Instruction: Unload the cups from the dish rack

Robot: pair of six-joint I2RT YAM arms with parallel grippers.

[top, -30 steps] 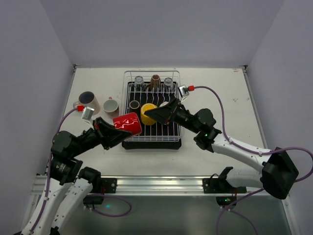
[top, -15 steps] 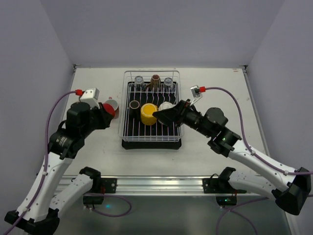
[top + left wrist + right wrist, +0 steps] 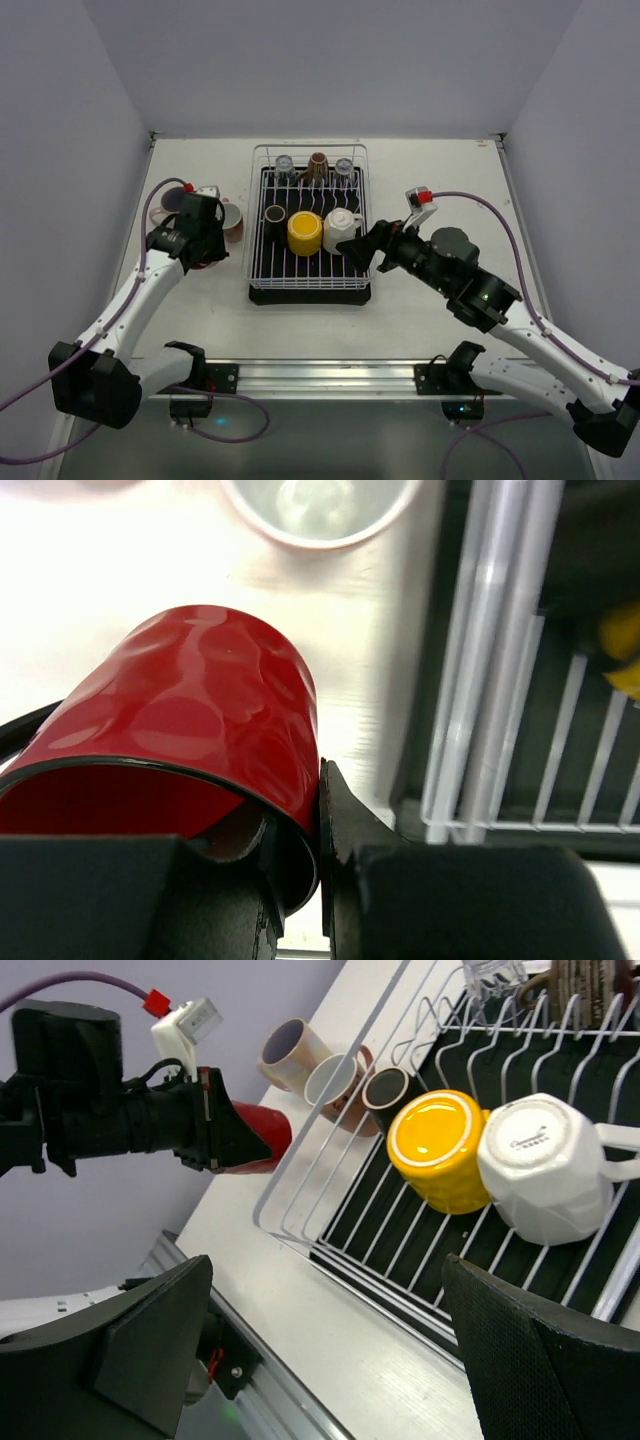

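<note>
Left gripper (image 3: 320, 825): pinched on the rim wall of the red mug (image 3: 190, 715), one finger inside and one outside. The mug lay tilted just ahead of it, with the dish rack (image 3: 480, 680) close on its right.
Right gripper (image 3: 325, 1270): fingers spread, nothing held. The yellow mug (image 3: 440, 1145) and white mug (image 3: 545, 1165) sat in the rack ahead of it.

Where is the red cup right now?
Left wrist view: the red cup sits in the left gripper, just left of the dish rack, near a pale cup.
</note>
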